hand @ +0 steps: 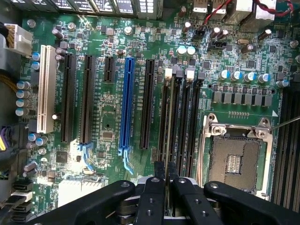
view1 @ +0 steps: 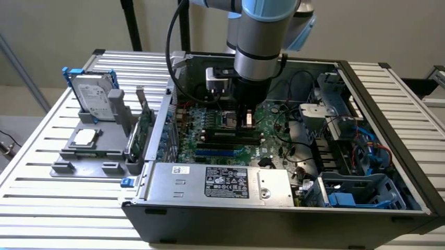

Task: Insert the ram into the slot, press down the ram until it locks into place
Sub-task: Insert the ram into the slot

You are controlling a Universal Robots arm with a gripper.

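The ram (hand: 169, 119) appears edge-on as a thin strip standing along one black memory slot (hand: 162, 126), the outermost of several alike, farthest from the silver processor socket. White end latches (hand: 168, 72) sit at the slot's far end. My gripper (hand: 165, 171) is shut on the ram's near end, one black finger (hand: 159, 176) on each side. In the exterior view the gripper (view1: 247, 122) reaches straight down into the open computer case onto the memory slots (view1: 230, 136). How deep the ram sits in the slot cannot be told.
A blue socket (hand: 125, 101), black expansion sockets (hand: 86, 93) and a white one (hand: 45, 89) lie beside the memory slots. The processor socket (hand: 236, 157) is on the other side. Outside the case, a hard drive (view1: 94, 99) and a green expansion card (view1: 143, 133) stand in a grey holder. The power supply (view1: 215, 182) borders the front.
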